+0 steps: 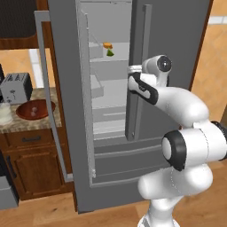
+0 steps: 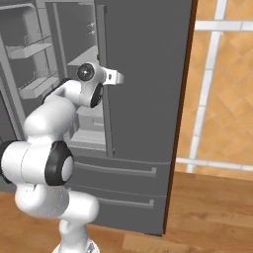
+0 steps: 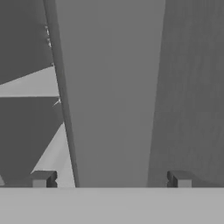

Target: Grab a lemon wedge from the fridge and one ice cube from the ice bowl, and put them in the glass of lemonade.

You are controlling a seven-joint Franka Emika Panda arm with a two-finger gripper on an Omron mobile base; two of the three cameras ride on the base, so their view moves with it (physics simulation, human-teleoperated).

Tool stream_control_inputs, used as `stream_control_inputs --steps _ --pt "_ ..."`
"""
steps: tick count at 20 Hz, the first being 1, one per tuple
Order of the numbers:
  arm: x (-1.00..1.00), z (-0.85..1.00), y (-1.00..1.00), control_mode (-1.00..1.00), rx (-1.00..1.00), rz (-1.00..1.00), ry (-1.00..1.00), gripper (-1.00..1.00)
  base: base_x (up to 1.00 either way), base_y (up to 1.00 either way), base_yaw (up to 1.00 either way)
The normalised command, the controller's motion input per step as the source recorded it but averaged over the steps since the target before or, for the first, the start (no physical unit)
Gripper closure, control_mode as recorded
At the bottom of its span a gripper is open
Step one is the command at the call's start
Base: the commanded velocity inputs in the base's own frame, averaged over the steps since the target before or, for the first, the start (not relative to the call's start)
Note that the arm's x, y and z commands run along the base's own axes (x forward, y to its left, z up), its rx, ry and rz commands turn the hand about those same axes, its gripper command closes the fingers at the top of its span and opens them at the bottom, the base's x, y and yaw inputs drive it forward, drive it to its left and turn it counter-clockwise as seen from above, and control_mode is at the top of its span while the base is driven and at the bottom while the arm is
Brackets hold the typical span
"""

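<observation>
Wood-plank floor and warm cabinetry frame the kitchen; speckled stone surface point(image 1: 31, 124) at far left. Largest thing: the fridge point(image 1: 177, 44), tall brushed-grey steel, left door point(image 1: 46, 88) swung wide, right door shut, two drawers below, pale flat shelves inside. Next, the boxy metal toaster point(image 1: 17, 88) on the surface. Beside it the ice bowl point(image 1: 34, 108), wide, shallow, glossy reddish-brown. The glass of lemonade point(image 1: 4, 113) stands at the picture's edge, clear, pale liquid, near the bowl. Then my pincer point(image 3: 111, 178), released, tips spread wide with nothing between them, at the long vertical handle point(image 1: 144, 53) of the shut door, facing its smooth grey face. Smallest: the lemon wedge point(image 1: 109, 53), tiny, yellowish-green, on an upper shelf just below a small orange item point(image 1: 107, 45); whether they touch I cannot tell. Risks, as I judge them: I sit well to the side of the wedge, so reaching in could knock wrist or elbow on the door edge or handle. The wedge is small and likely slick; wide tips could nudge it back or pinch the orange item instead. A shelf lip may block a level approach.
</observation>
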Motion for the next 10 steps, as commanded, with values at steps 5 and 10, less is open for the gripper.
stream_control_inputs --steps 5,10 --pt "0.98 -0.19 -0.04 -1.00 0.00 -0.01 0.06 1.00 0.00 0.00 0.00" --pt "0.12 0.03 -0.01 -1.00 0.00 -0.01 0.09 1.00 0.00 0.00 0.00"
